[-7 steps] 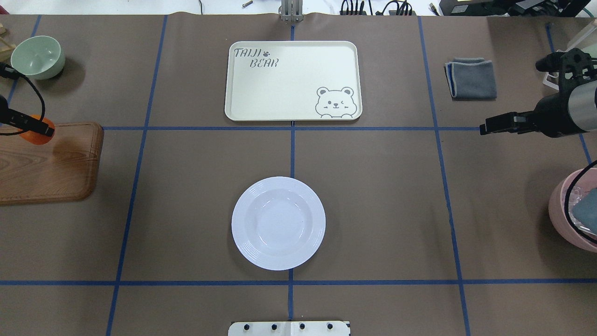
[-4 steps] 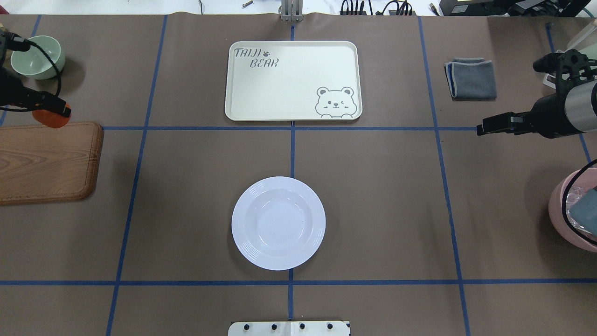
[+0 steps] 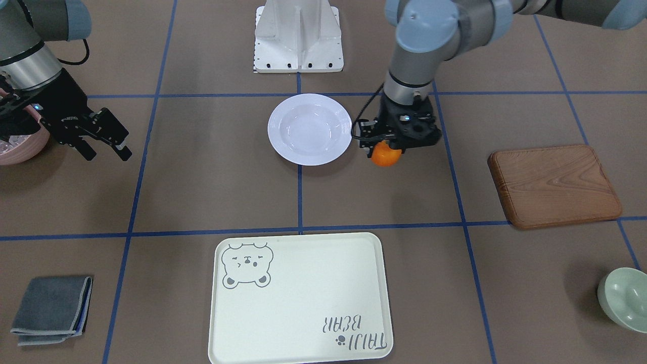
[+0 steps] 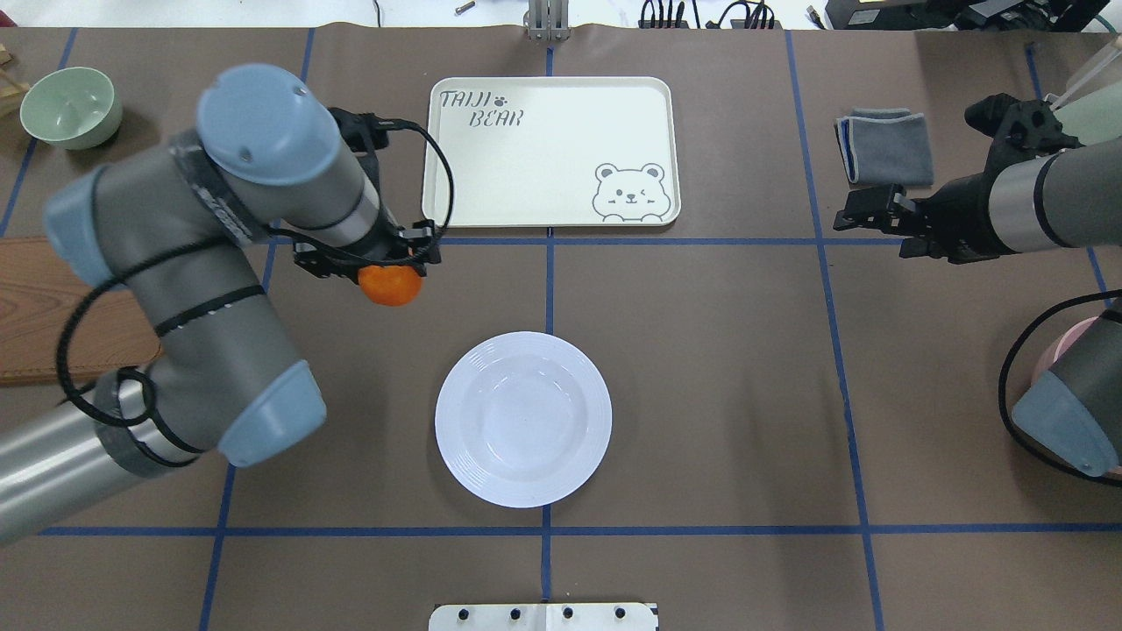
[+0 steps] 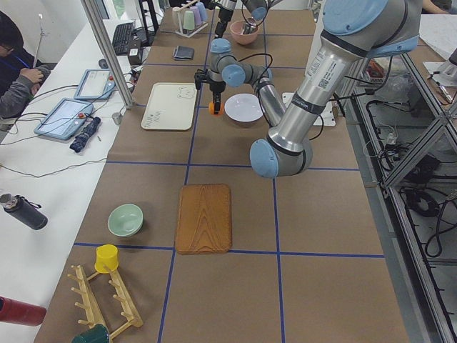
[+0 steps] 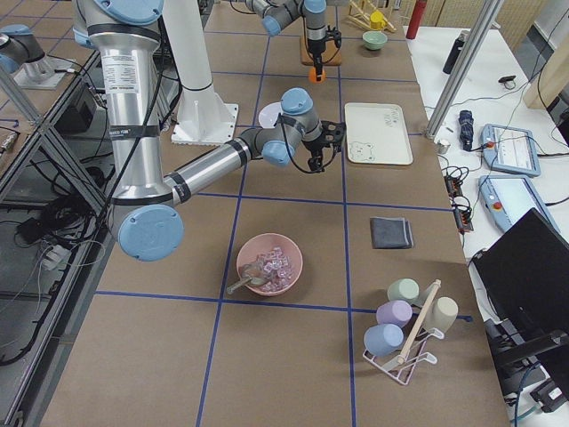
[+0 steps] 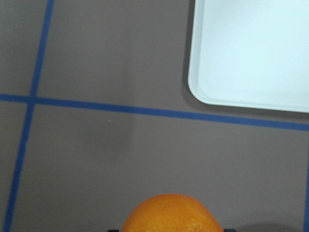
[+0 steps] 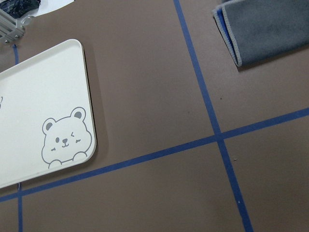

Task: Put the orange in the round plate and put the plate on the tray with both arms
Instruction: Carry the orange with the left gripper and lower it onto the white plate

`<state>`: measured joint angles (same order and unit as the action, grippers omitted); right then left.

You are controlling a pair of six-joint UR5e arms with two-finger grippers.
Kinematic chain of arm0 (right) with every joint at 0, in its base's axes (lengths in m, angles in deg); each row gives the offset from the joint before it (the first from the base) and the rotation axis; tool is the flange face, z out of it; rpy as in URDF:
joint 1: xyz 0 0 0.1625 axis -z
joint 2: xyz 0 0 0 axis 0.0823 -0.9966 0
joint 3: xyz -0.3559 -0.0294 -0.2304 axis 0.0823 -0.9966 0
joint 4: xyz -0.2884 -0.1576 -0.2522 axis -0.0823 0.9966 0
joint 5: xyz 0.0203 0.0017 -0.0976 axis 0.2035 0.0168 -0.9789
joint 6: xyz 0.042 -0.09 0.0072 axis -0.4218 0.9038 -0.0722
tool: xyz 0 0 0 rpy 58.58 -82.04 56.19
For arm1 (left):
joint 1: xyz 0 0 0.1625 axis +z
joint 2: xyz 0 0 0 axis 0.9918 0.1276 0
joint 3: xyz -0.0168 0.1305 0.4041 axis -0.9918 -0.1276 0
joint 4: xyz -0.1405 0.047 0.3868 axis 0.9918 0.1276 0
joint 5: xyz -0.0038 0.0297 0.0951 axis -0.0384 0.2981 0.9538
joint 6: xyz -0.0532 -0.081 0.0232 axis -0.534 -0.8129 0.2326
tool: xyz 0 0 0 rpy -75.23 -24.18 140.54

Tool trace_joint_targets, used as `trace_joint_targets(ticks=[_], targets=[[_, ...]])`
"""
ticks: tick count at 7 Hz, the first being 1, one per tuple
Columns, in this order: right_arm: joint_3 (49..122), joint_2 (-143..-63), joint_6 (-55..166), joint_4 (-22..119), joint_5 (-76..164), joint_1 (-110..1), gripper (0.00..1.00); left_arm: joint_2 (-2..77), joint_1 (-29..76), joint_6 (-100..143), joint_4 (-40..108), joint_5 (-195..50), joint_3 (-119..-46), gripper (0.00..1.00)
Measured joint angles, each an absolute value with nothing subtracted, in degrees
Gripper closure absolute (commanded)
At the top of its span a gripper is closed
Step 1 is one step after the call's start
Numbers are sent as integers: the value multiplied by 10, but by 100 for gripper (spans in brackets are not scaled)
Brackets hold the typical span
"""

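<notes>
**Operator:** Where is the orange?

**Inspector:** Your left gripper [image 4: 383, 267] has its fingers clamped on the orange [image 4: 391, 285]. The fruit hangs below them, off the table. It sits on the tray side of the plate [image 4: 523, 419] and to the plate's left, outside the rim and not over the well.

**Operator:** And the right side?

**Inspector:** Your right gripper [image 3: 107, 150] hangs well to the plate's right, raised off the table, fingers spread apart.

**Operator:** What lies around the plate?

**Inspector:**
- The tray [image 4: 550, 151] lies flat beyond the plate and apart from it. A blue tape line [image 4: 701, 241] runs between the two.
- The board [image 3: 555, 184] lies far to the plate's left. In the overhead view your left arm covers part of it.
- The green bowl [image 4: 70, 107] stands far to the plate's left, beyond the board.
- The cloth [image 4: 885, 146] lies folded beyond the plate and to its right, near your right gripper.
- The pink bowl [image 3: 20, 149] stands far to the plate's right. Your right arm partly hides it in the overhead view.

**Operator:** What stands in the way?

**Inspector:** Brown paper lies between the orange and the plate's rim. Your left arm spans the table to the plate's left. A black cable [image 4: 443, 175] loops off its wrist, towards the tray's near-left corner.
</notes>
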<state>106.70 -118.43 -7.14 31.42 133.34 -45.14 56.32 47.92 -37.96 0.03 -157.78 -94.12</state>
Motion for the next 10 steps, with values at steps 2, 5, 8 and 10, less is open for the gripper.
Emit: trace_joint_targets(ticks=[2,5,8,10], targets=[[1067,-1180,-91,311,1327,-442,0,619,569,-458,-2,-1516,-883,100],[1067,-1176,-93,308,1326,-438,0,633,634,-497,17,-1480,-848,37],[1067,-1171,-93,307,1326,-433,0,634,640,-497,64,-1468,-818,2],[1068,-1168,-93,305,1327,-429,0,627,627,-473,61,-1470,-854,2]])
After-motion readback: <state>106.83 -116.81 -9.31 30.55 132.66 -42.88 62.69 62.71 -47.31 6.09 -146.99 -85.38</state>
